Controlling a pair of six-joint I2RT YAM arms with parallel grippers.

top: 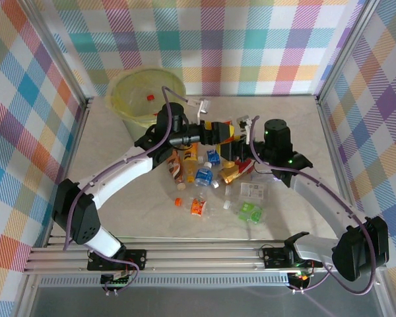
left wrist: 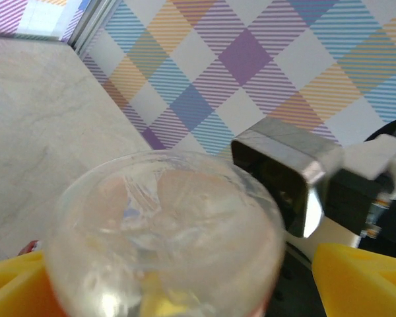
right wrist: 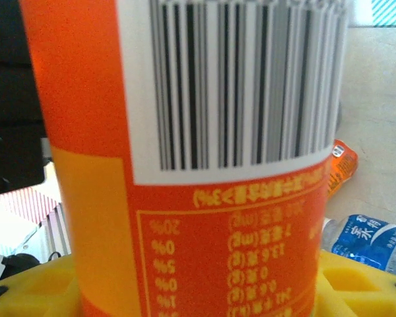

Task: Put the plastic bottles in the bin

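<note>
The right gripper [right wrist: 198,290] is clamped on an orange-labelled plastic bottle [right wrist: 204,218] with a white barcode panel. Its yellow fingers [right wrist: 366,284] sit narrow against the bottle's sides and hold it off the table.

The left gripper [left wrist: 185,290] meets it from the other side, over the middle of the pale table [top: 152,221]. It stands wide, with the clear rounded end of what looks like the same bottle between its fingers. One finger seems to touch the bottle, but a dark gap shows beside the other, so it does not grip yet.

Just below both grippers, toward the near edge, lies a loose heap of crushed plastic bottles [top: 201,177], clear and orange, with blue, green and white labels. The round pale-green translucent bin [top: 117,105], lined with a yellow bag, stands at the far left corner, well apart from the heap. A small red item lies inside it, too small to identify.

This looks like a handover, with the lifted bottle passing from right to left because the bin sits on the left arm's side. Next, the left fingers need a firm hold on the bottle before the right gripper lets go. The left arm then has to carry the bottle above the bin's rim and release it there.
</note>
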